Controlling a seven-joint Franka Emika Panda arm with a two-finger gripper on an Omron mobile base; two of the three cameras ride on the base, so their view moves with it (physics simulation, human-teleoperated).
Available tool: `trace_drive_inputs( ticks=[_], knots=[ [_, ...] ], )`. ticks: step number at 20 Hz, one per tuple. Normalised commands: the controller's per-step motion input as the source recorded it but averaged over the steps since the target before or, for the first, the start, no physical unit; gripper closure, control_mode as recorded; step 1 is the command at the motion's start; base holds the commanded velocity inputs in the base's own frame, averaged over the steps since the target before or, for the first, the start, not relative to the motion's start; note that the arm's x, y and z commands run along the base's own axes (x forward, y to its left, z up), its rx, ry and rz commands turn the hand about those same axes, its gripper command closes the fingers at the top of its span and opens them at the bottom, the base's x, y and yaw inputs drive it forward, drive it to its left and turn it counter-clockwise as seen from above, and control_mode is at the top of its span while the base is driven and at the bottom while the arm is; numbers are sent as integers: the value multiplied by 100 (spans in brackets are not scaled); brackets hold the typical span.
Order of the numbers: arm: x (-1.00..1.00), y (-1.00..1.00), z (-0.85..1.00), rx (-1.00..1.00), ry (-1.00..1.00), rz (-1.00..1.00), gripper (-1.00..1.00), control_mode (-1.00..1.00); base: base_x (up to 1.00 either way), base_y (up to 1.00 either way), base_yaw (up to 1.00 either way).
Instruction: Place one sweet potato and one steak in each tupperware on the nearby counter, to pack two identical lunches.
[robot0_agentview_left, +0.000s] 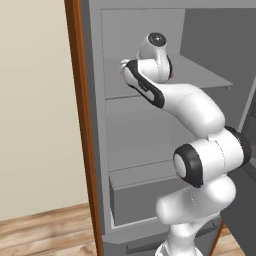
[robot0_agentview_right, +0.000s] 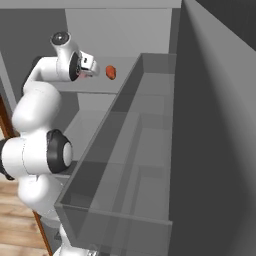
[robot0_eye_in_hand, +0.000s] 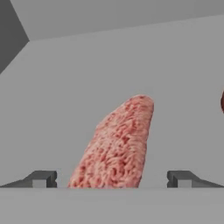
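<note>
A: What's around the two-finger gripper (robot0_eye_in_hand: 112, 178)?
B: Its dark tips are spread wide either side of the flat pink-red streaked steak (robot0_eye_in_hand: 114, 148) on the grey shelf (robot0_eye_in_hand: 183, 87); bare shelf both sides.
A: Anything cut off?
B: The orange-red oval sweet potato (robot0_agentview_right: 111, 72) sits near the shelf edge; a dark lump at the hand view's right border is unclear.

One steak (robot0_eye_in_hand: 116, 146) — flat pink-red slab, lower centre of the hand view. One sweet potato (robot0_agentview_right: 111, 72), orange-red oval, upper left-centre of the right base view; a dark red sliver at the hand view's right edge is too cut off to tell what it is. One gripper (robot0_eye_in_hand: 112, 178) — two dark fingertips (robot0_eye_in_hand: 43, 178), bottom of the hand view. Two shelves in the fridge, left base view: upper shelf (robot0_agentview_left: 200, 72), lower shelf (robot0_agentview_left: 140, 172). One door bin (robot0_agentview_right: 135, 170), right base view centre.
</note>
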Motion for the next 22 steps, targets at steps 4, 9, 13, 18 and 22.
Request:
trace_drive_inputs(
  ticks=[4,9,13,18,22],
  knots=[
    [12,0,-26,-1,2,-3,-100,-100,0,0,0],
    [8,0,-28,-3,1,-4,-100,-100,0,0,0],
    [0,0,-31,-5,2,-6,-100,-100,0,0,0],
    [1,0,-33,-5,1,-5,100,-100,0,0,0],
    [14,0,-24,-3,0,-1,100,-100,0,0,0]
  ],
)
